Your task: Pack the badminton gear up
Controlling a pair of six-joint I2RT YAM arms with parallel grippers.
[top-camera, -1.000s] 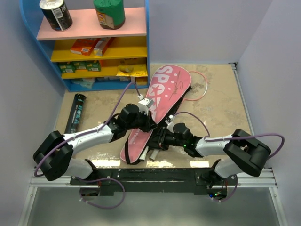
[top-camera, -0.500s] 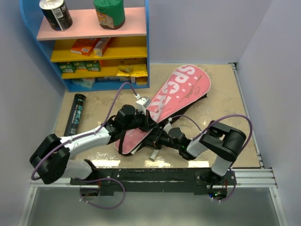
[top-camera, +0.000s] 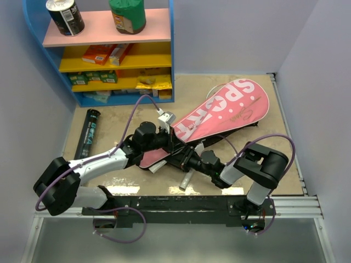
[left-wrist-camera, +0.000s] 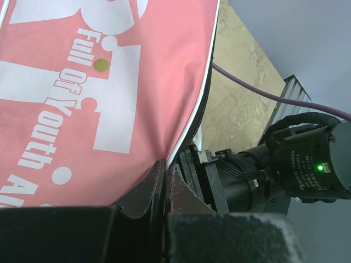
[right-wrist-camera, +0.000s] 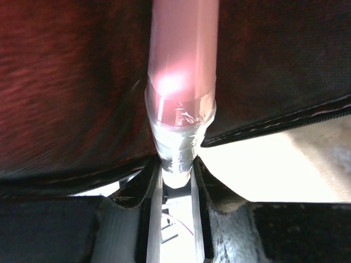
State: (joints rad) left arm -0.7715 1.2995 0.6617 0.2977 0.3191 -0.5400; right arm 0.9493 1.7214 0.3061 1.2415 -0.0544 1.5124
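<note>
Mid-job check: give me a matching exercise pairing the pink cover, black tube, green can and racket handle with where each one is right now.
Things:
1. pink cover
2. black tube
3. green can
4. racket handle

Places:
A. standing on the top shelf
B. clamped in the right jaws
C. pinched at its edge by the left jaws
D. lying on the table beside the shelf unit

Pairs: 1-C, 2-D, 3-A, 4-B

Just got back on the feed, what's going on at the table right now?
Both arms are working at the pink racket cover. The left gripper is shut on its black edge; the right gripper grips a racket handle that runs in under the cover. The black tube lies off to the left, not yet packed.
</note>
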